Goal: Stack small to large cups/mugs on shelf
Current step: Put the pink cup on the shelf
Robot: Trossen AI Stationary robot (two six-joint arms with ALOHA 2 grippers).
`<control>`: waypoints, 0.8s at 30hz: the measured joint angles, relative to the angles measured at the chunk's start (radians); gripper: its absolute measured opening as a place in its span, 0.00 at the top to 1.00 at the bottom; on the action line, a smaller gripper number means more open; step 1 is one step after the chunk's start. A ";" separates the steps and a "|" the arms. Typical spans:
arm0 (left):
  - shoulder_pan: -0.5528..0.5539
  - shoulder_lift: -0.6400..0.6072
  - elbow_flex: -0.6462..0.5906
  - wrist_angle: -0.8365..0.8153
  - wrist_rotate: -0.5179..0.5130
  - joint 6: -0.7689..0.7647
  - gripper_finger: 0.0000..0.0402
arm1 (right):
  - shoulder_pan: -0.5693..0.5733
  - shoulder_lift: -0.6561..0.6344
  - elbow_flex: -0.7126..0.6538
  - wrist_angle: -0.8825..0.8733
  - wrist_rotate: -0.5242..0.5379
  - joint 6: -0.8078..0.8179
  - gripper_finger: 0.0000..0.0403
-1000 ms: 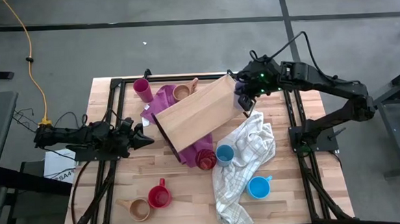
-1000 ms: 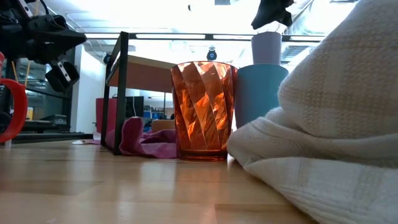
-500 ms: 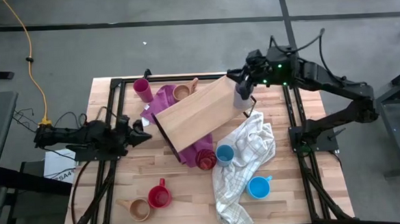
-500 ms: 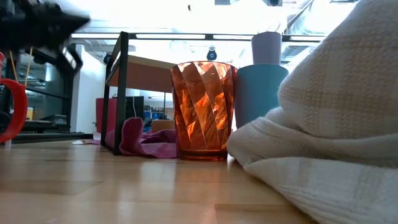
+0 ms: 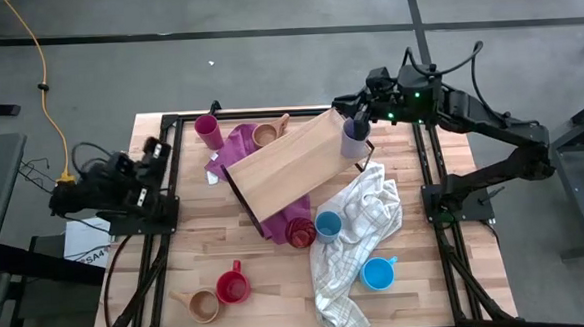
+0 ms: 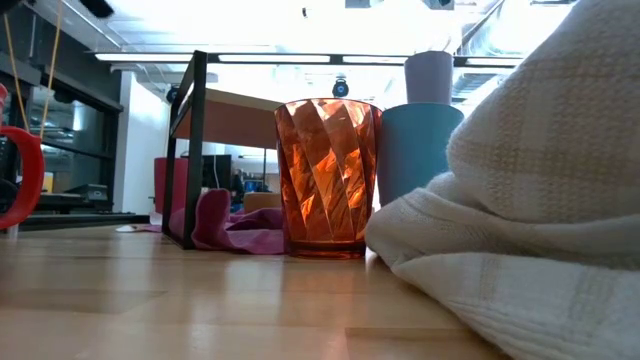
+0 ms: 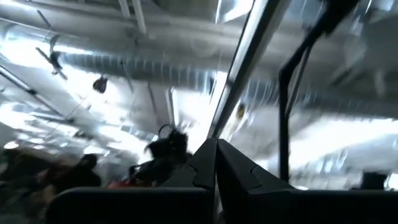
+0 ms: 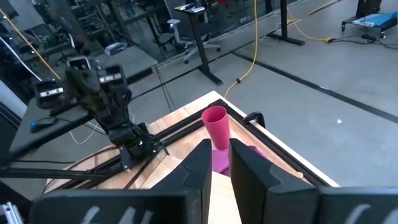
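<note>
A butcher-block wooden table (image 5: 278, 284) carries a flat light-wood shelf board on a black metal frame (image 5: 282, 164), tilted across a purple cloth (image 5: 236, 146). At the shelf's far right corner stands a lavender plastic tumbler (image 5: 355, 140), just beside the right end effector (image 5: 361, 111), whose fingers are nearly closed and hold nothing. The left end effector (image 5: 154, 151), fingers together, sits at the table's left edge, well apart from the cups.

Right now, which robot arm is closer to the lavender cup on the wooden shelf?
The right. Its gripper hangs just beside the lavender cup on the shelf; the left gripper is across the table at its left edge.
</note>
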 joint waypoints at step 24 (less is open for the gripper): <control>0.000 0.477 0.922 -1.704 -0.581 0.001 1.00 | 0.019 0.000 0.000 -0.021 0.000 -0.016 0.88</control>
